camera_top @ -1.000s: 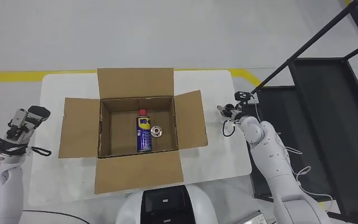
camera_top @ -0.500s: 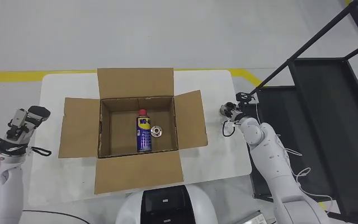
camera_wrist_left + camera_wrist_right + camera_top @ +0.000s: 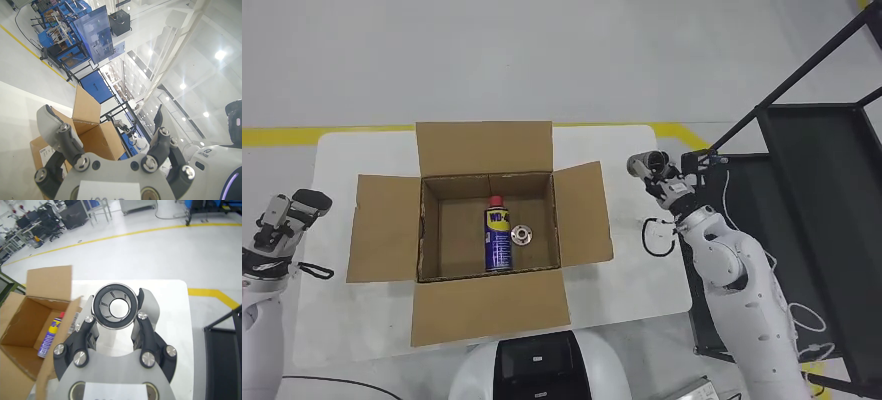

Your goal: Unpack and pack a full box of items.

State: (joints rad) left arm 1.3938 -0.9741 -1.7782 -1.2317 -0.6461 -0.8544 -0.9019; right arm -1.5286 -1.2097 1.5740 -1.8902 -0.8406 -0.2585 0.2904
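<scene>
White table (image 3: pixel 634 282): open box (image 3: pixel 482 150) holds labelled spray can (image 3: pixel 500 238); right tool (image 3: pixel 116 296) clamps a metal sleeve (image 3: pixel 100 312), left tool (image 3: pixel 102 113) spread apart.

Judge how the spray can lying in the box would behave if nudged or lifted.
Lying on its side in the box, the spray can would probably roll if nudged sideways. Its body looks rigid and smooth, so it likely won't flex but might slip.

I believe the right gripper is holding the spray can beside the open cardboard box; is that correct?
Not quite: the right gripper is holding a metal bearing sleeve beside the open cardboard box. The right wrist view shows the spray can lying inside the box.
</scene>
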